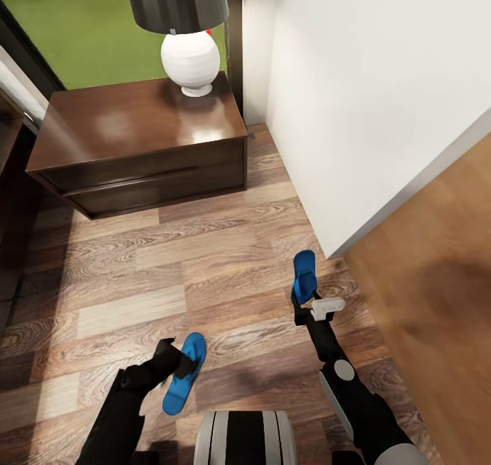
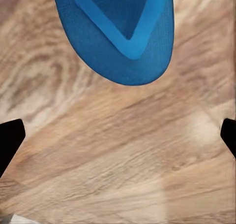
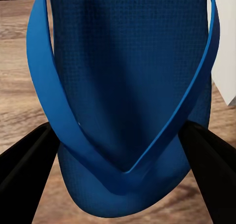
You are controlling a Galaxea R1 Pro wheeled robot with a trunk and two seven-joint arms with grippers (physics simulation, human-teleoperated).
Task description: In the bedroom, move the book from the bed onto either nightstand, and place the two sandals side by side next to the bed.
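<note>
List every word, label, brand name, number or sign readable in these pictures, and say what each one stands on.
None: no readable text anywhere.
Sandal held by the right gripper: plain blue sole and straps, no brand mark.
Sandal at the left gripper: plain blue, no lettering.
Nightstand: bare glossy wood, no label.
Lamp: plain white base and dark shade; a small red spot beside it, too small to tell.

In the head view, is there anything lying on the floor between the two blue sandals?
No. In the head view, only bare wood-plank floor lies between the left sandal and the right sandal.
</note>
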